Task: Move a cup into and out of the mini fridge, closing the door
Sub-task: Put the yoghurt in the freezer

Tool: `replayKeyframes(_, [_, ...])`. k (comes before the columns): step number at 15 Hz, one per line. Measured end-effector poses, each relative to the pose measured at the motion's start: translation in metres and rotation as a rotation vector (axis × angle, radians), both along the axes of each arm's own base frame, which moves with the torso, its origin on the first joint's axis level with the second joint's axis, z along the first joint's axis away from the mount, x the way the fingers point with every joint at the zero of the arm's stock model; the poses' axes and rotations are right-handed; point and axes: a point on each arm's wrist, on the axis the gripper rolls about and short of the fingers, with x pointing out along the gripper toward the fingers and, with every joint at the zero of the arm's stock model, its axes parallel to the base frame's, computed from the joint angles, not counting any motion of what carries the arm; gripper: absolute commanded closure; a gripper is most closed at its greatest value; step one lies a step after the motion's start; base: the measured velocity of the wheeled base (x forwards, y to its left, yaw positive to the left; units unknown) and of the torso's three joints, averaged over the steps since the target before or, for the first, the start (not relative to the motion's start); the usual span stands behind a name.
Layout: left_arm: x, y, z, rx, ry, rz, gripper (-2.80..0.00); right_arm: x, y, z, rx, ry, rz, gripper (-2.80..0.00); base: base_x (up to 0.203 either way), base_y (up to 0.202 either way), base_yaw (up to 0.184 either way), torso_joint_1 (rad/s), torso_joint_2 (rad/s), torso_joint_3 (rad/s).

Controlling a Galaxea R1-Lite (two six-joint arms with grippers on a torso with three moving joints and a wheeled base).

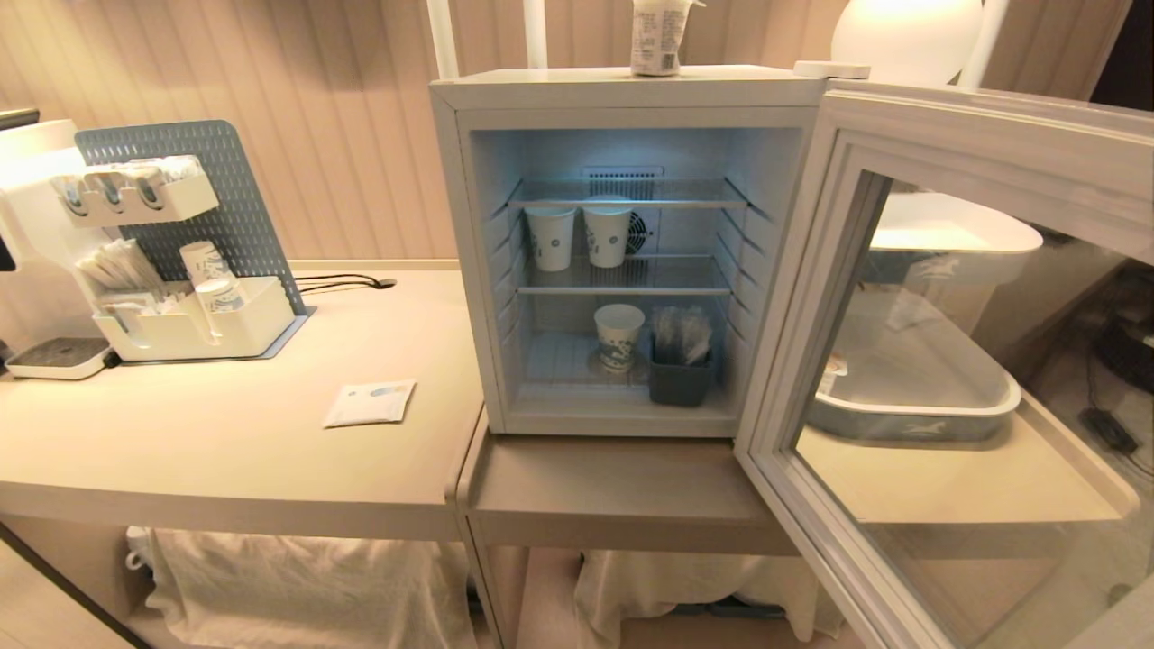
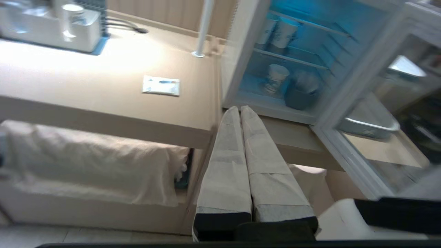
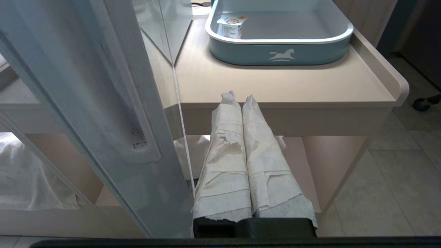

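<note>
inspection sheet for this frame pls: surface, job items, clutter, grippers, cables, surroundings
Surface: beige counter, fridge on the counter top.
Job's things: cup on top of the mini fridge; door swung wide open, interior lit.
Clutter: three paper cups and a dark bin inside; sachet; organiser; teal tray holding a small tub.
Grippers: left gripper fingers shut, empty, below counter edge; right gripper fingers shut, empty, beside door.
Cables: black cable behind organiser.
Surroundings: panelled wall, tiled floor.
</note>
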Motion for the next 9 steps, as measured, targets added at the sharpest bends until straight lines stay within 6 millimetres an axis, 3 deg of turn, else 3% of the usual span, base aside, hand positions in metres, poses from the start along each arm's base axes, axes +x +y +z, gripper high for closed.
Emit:
replayKeyframes(4, [0.030, 0.013, -0.029, -0.022, 0.142, -0.009, 0.00, 0.000, 0.000, 0.000, 0.001, 0.000, 0.000, 0.00, 0.000, 0.000, 0.000, 0.000, 0.00, 0.000])
replayKeyframes(7, [0.055, 0.013, -0.033, -0.140, 0.084, 0.065, 0.00, 0.000, 0.000, 0.000, 0.000, 0.000, 0.000, 0.00, 0.000, 0.000, 0.000, 0.000, 0.00, 0.000])
replayKeyframes(9, [0.059, 0.013, -0.037, -0.209, 0.105, 0.080, 0.00, 0.000, 0.000, 0.000, -0.001, 0.000, 0.000, 0.00, 0.000, 0.000, 0.000, 0.000, 0.00, 0.000])
